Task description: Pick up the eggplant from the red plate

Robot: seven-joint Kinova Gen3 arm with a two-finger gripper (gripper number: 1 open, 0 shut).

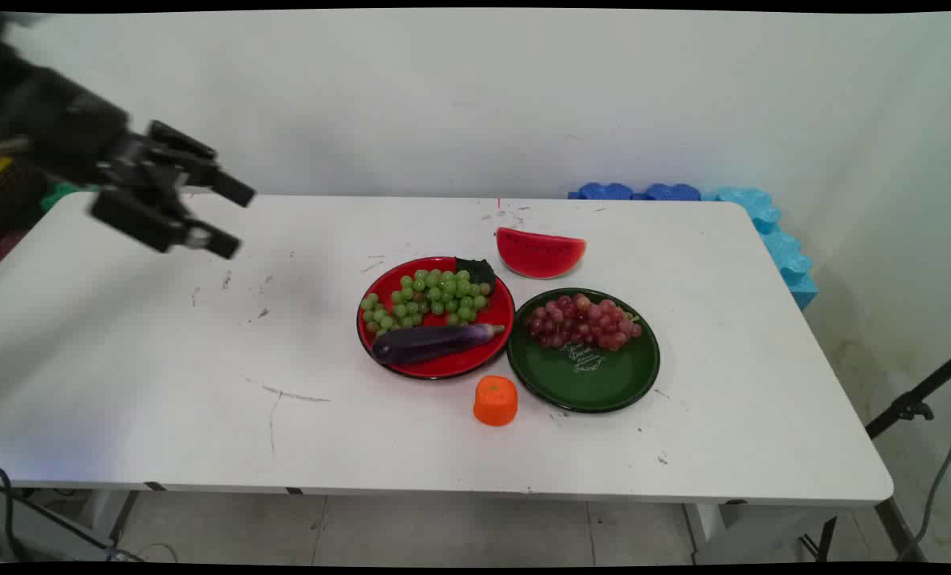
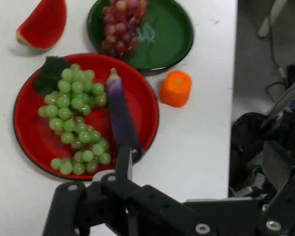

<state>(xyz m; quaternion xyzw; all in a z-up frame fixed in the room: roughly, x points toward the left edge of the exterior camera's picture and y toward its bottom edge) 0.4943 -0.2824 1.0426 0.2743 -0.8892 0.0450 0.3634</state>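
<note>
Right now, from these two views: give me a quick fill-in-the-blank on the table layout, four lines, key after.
1. The eggplant lies on the ____ plate.
2. The red grapes sit on the ____ plate.
3. The watermelon slice lies directly on the ____.
4. The gripper hovers above the table's ____ end in the main view.

Missing words: red; green; table; left

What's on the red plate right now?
The red plate holds green grapes with a dark leaf, and a purple eggplant along its near side. Anything beneath the grapes is hidden.
</note>
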